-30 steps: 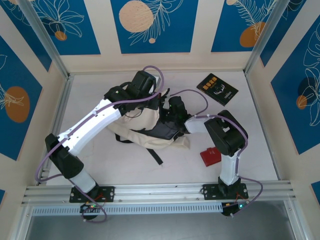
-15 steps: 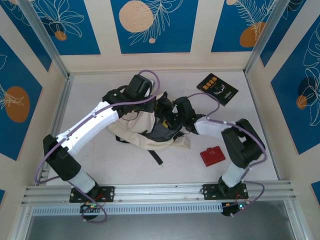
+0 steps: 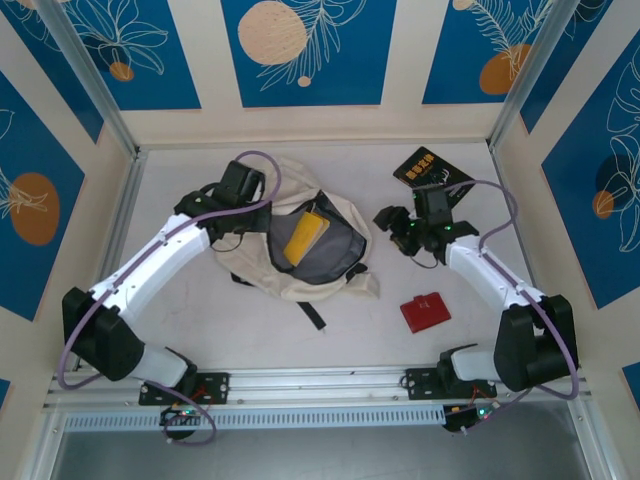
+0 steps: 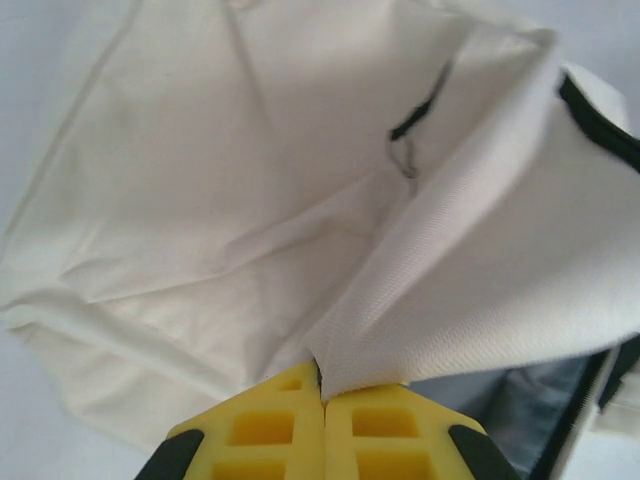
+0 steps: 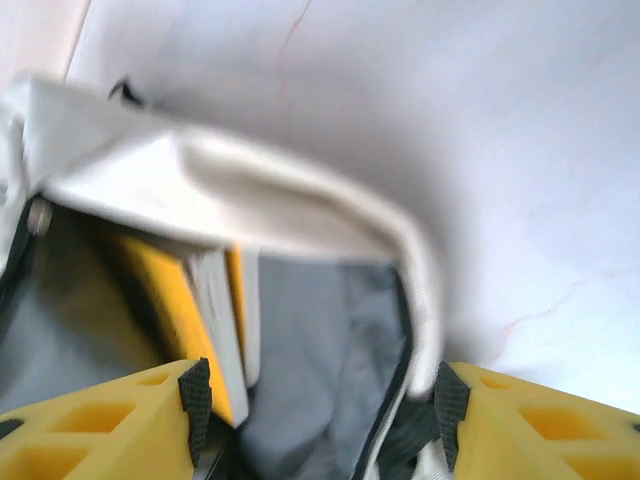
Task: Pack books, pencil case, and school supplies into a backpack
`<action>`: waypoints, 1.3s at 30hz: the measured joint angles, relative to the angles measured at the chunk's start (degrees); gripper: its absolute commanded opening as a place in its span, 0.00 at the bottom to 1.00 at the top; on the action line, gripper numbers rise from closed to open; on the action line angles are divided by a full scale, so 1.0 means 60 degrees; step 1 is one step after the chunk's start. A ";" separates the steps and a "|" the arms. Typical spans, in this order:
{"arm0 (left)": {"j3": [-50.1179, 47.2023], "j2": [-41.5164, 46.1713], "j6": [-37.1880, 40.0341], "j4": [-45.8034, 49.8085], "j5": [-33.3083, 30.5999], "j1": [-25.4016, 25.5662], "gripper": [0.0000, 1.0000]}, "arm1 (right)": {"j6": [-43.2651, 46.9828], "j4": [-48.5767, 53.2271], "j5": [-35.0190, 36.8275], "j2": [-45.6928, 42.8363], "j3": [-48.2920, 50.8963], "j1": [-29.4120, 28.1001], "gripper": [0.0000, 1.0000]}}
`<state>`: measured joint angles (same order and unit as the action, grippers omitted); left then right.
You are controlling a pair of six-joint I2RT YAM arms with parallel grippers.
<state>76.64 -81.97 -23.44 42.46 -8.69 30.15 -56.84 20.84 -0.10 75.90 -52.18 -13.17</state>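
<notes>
Top external, left end effector [image 3: 243, 196]: sits at the left rim of the backpack [image 3: 345, 212], pinched shut on cream fabric.
Left wrist, left end effector [image 4: 322, 388]: yellow fingers [image 4: 265, 430] pressed together, clamping a fold of the backpack [image 4: 230, 170]; grey lining [image 4: 520, 410] peeks out at lower right.
Backpack position: lies mid-worktop [image 3: 200, 320] between the two arms, mouth gaping, grey lining [image 3: 335, 255] exposed, black strap [image 3: 312, 313] trailing toward the near edge.
Yellow book [image 3: 303, 236]: rests tilted inside the open backpack.
Top external, right end effector [image 3: 393, 226]: hovers just right of the backpack, apart from it, pointing toward the opening.
Right wrist, right end effector [image 5: 320, 400]: yellow fingers [image 5: 110, 425] spread wide, gripping nothing; backpack [image 5: 280, 200] rim blurred just ahead, yellow book [image 5: 165, 290] against the grey lining [image 5: 320, 330].
Black book [image 3: 435, 176]: lies flat at the far right of the worktop, beyond the right end effector, orange-yellow lettering facing up.
Red item [image 3: 425, 312]: lies on the worktop beside the right arm, well apart from the backpack; too small to identify.
</notes>
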 measured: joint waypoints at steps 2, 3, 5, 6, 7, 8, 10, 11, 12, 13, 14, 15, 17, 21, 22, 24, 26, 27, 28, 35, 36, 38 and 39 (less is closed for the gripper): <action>-0.0146 0.0178 0.0018 0.0000 -0.0102 -0.0204 0.00 | 0.0317 0.0426 0.0058 0.0299 -0.0521 0.0597 0.63; -0.0160 0.0215 0.0055 0.0000 -0.0120 -0.0244 0.00 | 0.0459 0.0601 0.0098 0.0517 -0.0816 0.0852 0.63; -0.0160 0.0240 0.0182 0.0015 -0.0175 -0.0262 0.00 | 0.0772 0.0925 0.0219 0.1195 -0.1545 0.1359 0.63; -0.0160 0.0240 0.0229 0.0025 -0.0171 -0.0266 0.00 | 0.0900 0.1038 0.0270 0.1523 -0.1865 0.1563 0.63; -0.0160 0.0240 0.0255 0.0036 -0.0131 -0.0273 0.00 | 0.1035 0.1158 0.0339 0.1894 -0.2200 0.1792 0.63; -0.0160 0.0240 0.0291 0.0029 -0.0036 -0.0288 0.11 | 0.1191 0.1260 0.0444 0.2302 -0.2550 0.2036 0.63; -0.0160 0.0248 0.0386 0.0018 0.0346 -0.0317 0.44 | 0.1410 0.1450 0.0572 0.2998 -0.3129 0.2444 0.63; -0.0160 0.0259 0.0393 0.0007 0.0623 -0.0321 0.58 | 0.1515 0.1552 0.0645 0.3373 -0.3446 0.2656 0.62; -0.0160 0.0270 0.0393 -0.0007 0.0831 -0.0331 0.67 | 0.1588 0.1654 0.0707 0.3668 -0.3708 0.2812 0.62; -0.0160 0.0299 0.0382 -0.0022 0.1096 -0.0331 0.75 | 0.1683 0.1778 0.0780 0.4047 -0.4065 0.2998 0.62; -0.0160 0.0350 0.0284 -0.0029 0.1366 -0.0335 0.80 | 0.1778 0.1876 0.0816 0.4426 -0.4422 0.3169 0.61; -0.0160 0.0404 0.0189 -0.0044 0.1541 -0.0339 0.84 | 0.1854 0.1953 0.0856 0.4707 -0.4696 0.3297 0.61; -0.0164 0.0561 0.0069 -0.0098 0.1891 -0.0339 0.87 | 0.2047 0.2076 0.0980 0.5271 -0.5253 0.3534 0.61; -0.0164 0.0780 -0.0153 -0.0193 0.2127 -0.0339 0.92 | 0.2331 0.2390 0.1107 0.6215 -0.6331 0.3905 0.59; -0.0168 0.0805 -0.0211 -0.0197 0.2138 -0.0339 0.92 | 0.2386 0.2466 0.1137 0.6448 -0.6597 0.3982 0.58; -0.0178 0.0816 -0.0310 -0.0204 0.2160 -0.0339 0.92 | 0.2466 0.2626 0.1206 0.6918 -0.7136 0.4109 0.56; -0.0215 0.0816 -0.0397 -0.0222 0.2171 -0.0339 0.93 | 0.2557 0.2823 0.1253 0.7369 -0.7646 0.4207 0.51; -0.0219 0.0816 -0.0441 -0.0219 0.2182 -0.0339 0.93 | 0.2608 0.2903 0.1286 0.7555 -0.7843 0.4229 0.49; -0.0229 0.0816 -0.0484 -0.0226 0.2193 -0.0339 0.93 | 0.2619 0.3056 0.1351 0.7770 -0.8091 0.4269 0.49; -0.0229 0.0816 -0.0608 -0.0226 0.2197 -0.0339 0.93 | 0.2670 0.3727 0.1490 0.8612 -0.8797 0.4444 0.47; -0.0229 0.0816 -0.0612 -0.0226 0.2197 -0.0339 0.93 | 0.2670 0.3759 0.1494 0.8677 -0.8834 0.4452 0.47; -0.0229 0.0816 -0.0619 -0.0229 0.2200 -0.0339 0.94 | 0.2667 0.3836 0.1486 0.8768 -0.8848 0.4473 0.45; -0.0229 0.0816 -0.0619 -0.0229 0.2200 -0.0339 0.94 | 0.2667 0.3865 0.1483 0.8786 -0.8848 0.4488 0.44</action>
<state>75.26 -77.08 -27.16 41.08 4.51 28.12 -40.84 44.03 8.80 128.62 -105.27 13.76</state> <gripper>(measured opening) 0.937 0.456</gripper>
